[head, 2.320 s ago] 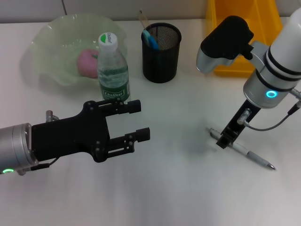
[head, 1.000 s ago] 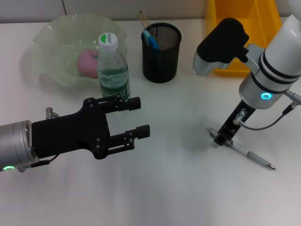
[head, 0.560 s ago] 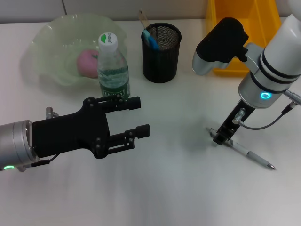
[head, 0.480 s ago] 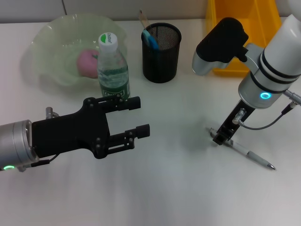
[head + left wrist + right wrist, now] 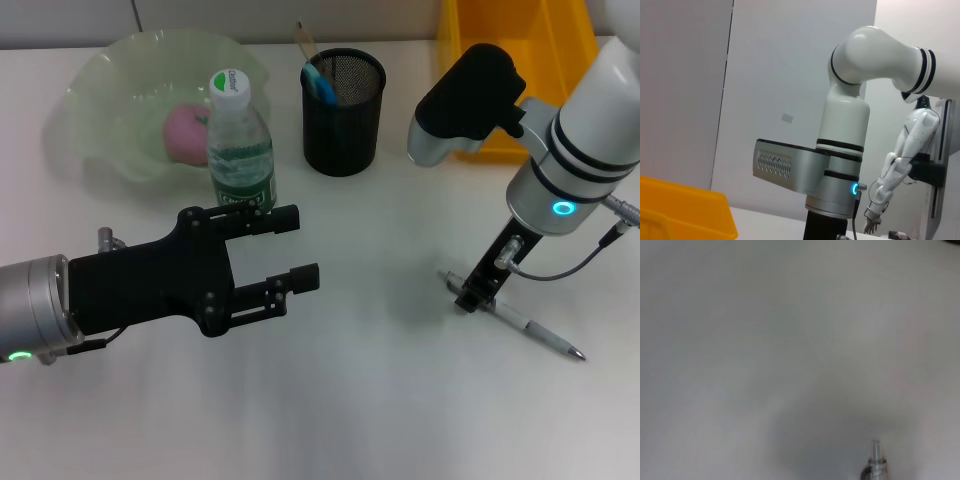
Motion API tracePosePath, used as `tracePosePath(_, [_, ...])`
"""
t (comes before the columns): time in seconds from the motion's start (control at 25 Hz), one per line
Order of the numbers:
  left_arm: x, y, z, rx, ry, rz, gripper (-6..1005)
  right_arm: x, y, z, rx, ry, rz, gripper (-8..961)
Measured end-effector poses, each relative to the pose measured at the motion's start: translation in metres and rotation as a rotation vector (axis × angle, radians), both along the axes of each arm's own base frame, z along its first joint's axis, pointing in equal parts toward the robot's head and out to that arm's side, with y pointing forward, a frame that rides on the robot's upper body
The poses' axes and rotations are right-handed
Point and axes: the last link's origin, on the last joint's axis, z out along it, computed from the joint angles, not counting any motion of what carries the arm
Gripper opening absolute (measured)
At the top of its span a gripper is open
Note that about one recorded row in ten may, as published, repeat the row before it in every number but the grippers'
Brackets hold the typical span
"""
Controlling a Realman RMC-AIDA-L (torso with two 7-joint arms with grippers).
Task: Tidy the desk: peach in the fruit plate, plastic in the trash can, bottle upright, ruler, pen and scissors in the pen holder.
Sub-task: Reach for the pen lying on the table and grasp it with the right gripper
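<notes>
One thing differs in the head view — the right gripper (image 5: 472, 297) has edged slightly along the pen (image 5: 512, 317), its fingers part open over the barrel near the bench's right edge. The left gripper (image 5: 287, 252) hangs open, unmoved, by the upright bottle (image 5: 239, 145). The right wrist view shows only the pen's clear tip (image 5: 876, 462) — silver, slender.
</notes>
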Motion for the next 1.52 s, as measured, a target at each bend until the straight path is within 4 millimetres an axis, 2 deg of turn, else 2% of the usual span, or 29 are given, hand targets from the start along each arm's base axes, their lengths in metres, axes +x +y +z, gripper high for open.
tracePosePath(1.24, [0.0000,0.0002,-0.0001,0.001,0.000,0.001,631,-0.0021,-0.0026,-0.0054,-0.019,0.009,0.000,315])
tracePosePath(1.36, [-0.0003,0.0004,0.0004,0.004,-0.001,0.003,631,-0.0016,-0.0032,-0.0060,-0.024,0.005,-0.001,231])
tracePosePath(1.52, [-0.0005,0.0002,0.0005,0.005,-0.002,0.005,631,-0.0014,-0.0034,-0.0062,-0.026,0.003,-0.002,232])
